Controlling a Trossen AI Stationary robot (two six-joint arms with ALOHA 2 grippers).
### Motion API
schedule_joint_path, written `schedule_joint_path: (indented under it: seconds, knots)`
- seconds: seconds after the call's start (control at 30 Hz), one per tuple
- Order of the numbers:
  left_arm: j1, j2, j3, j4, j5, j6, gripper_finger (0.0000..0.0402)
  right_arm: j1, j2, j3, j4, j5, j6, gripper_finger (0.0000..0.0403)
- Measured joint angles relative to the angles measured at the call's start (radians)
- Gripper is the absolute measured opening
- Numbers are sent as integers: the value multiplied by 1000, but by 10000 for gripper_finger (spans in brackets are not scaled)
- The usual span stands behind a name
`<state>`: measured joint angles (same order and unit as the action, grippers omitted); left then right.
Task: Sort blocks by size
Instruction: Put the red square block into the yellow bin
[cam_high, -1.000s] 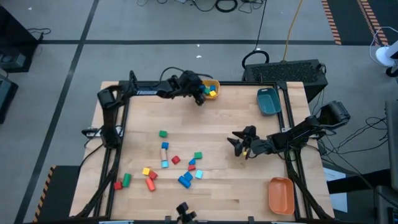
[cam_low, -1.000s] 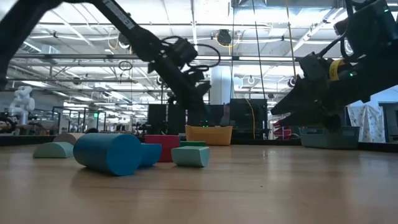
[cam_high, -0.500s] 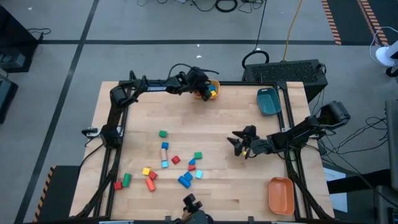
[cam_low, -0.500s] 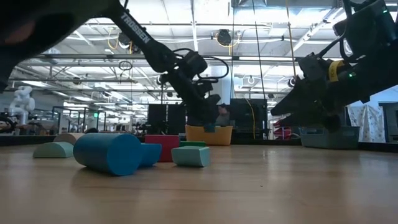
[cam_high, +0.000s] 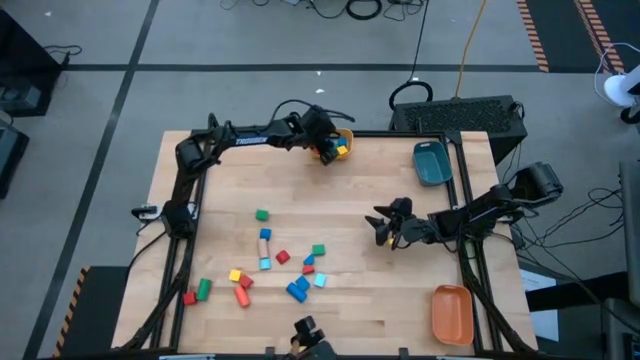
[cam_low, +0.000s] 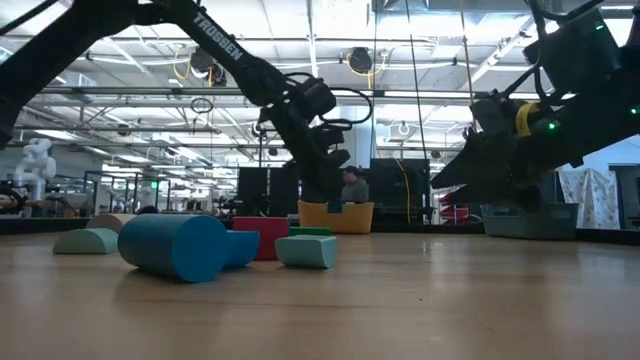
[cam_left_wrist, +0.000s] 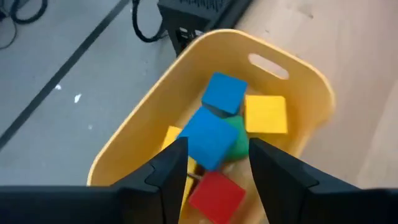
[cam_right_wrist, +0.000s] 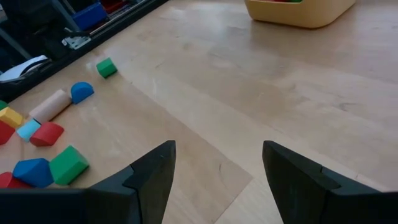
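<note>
- Left gripper (cam_high: 327, 148) reaches along the table's far edge, dark fingers (cam_left_wrist: 168, 171) parted.
- Right gripper (cam_high: 384, 229) hovers mid-table (raised off the surface), fingers (cam_right_wrist: 152, 174) spread wide.

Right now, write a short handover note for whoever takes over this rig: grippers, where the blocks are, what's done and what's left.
Left gripper: open, over the yellow bin at the table's far edge, with a blue cube between its fingers.
Right gripper: open, empty, above bare table on the right.
Done: the yellow bin holds several blocks: another blue, yellow, red.
Left: a cluster of loose blocks lies on the near-left table. The teal bin and orange bin look empty from above.
</note>
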<state>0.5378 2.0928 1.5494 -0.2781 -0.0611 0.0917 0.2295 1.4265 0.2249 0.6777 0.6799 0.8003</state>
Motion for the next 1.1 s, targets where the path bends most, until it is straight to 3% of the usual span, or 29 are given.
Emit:
schedule_joint_path:
  seconds: [0.2, 0.33, 0.73, 1.1]
  knots:
    - [-33, -77, 4, -173, 10, 30, 173, -8, 0, 0, 0, -5, -5, 228]
    - [-61, -146, -23, -238, 107, 27, 173, -8, 0, 0, -1, -5, -8, 228]
    - [-221, -331, -183, -267, 112, 12, 173, -7, 0, 0, -1, -6, -27, 228]
    - [-401, -490, -407, -307, 103, -145, 173, -7, 0, 0, -2, -5, -28, 228]
